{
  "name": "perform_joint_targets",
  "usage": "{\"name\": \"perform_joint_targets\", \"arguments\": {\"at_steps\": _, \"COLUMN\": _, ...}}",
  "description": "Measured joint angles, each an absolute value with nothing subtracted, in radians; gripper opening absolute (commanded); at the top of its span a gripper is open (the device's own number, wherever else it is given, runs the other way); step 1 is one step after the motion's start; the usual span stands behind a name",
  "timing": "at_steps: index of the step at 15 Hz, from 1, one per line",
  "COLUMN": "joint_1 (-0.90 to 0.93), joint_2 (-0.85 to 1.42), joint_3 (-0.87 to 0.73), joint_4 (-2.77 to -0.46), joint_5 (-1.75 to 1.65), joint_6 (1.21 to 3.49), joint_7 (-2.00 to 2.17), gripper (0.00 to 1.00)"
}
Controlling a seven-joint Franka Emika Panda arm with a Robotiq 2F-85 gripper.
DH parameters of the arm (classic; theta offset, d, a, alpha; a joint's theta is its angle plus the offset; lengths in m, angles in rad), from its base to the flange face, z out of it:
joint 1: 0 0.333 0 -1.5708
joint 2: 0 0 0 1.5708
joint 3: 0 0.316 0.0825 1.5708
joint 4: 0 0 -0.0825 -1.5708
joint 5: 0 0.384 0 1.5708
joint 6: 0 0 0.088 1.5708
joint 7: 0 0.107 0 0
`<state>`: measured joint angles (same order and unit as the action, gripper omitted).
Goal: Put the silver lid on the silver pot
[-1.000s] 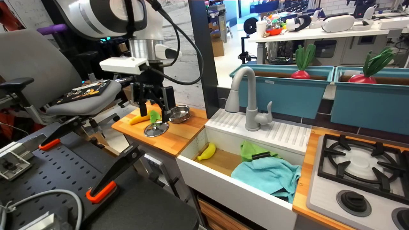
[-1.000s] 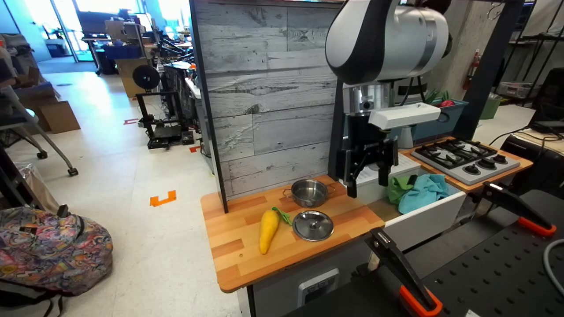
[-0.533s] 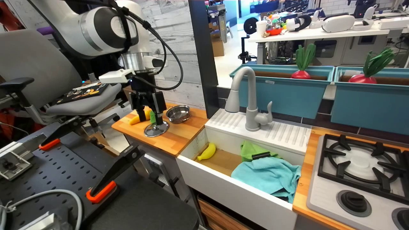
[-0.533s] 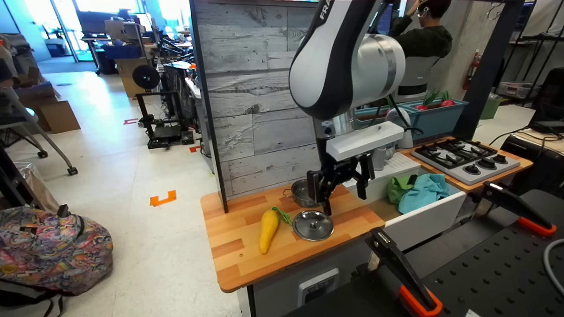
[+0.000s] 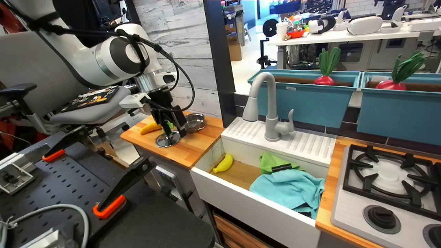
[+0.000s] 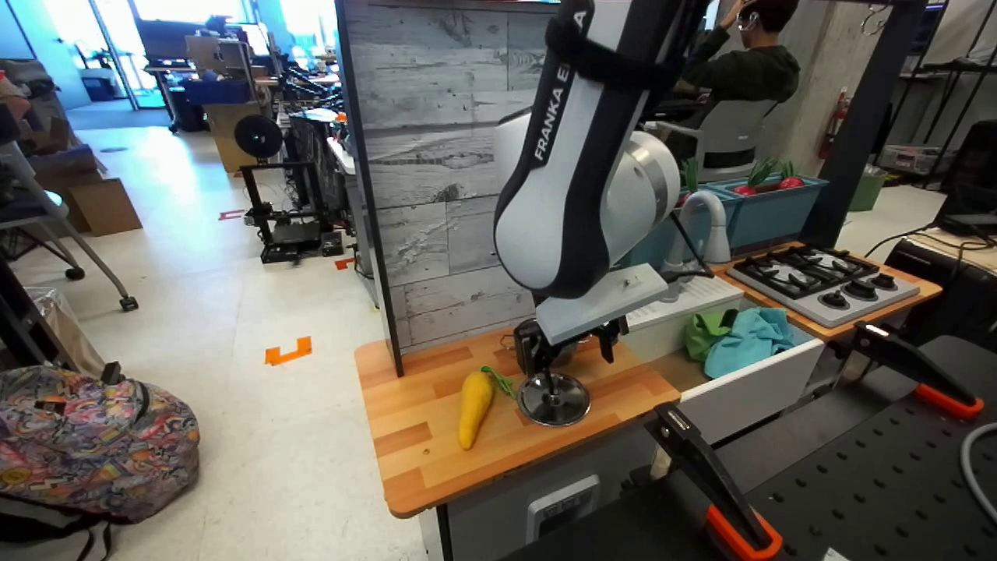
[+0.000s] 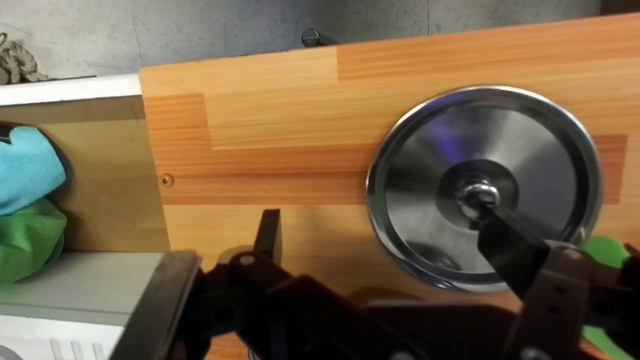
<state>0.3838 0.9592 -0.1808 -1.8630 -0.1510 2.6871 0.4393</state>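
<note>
The silver lid is lying flat on the wooden counter, knob up, filling much of the right half of the wrist view. The gripper is spreading its fingers wide: one is standing over bare wood, below and left of center, while the other is coming up from the lower right, its tip overlapping the knob. Whether that tip is touching the knob, I cannot tell.

In an exterior view the arm is taking up the upper left, and the gripper is hanging at a slant above the lid, left of center. The silver pot is standing on the counter just beside the lid, above and right of it, partly hidden behind the gripper in both exterior views.

In an exterior view a yellow vegetable is lying left of the lid, below center. The sink is filling the lower middle of an exterior view, where a yellow banana and blue cloth are lying inside.
</note>
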Motion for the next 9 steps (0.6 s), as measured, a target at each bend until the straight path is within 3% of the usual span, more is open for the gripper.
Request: {"name": "perform_joint_targets", "arguments": {"at_steps": 9, "joint_1": 0.525, "joint_2": 1.022, "joint_3": -0.301, "joint_4": -1.870, "joint_5": -0.150, "joint_6": 2.911, "joint_7": 0.479, "gripper": 1.00}}
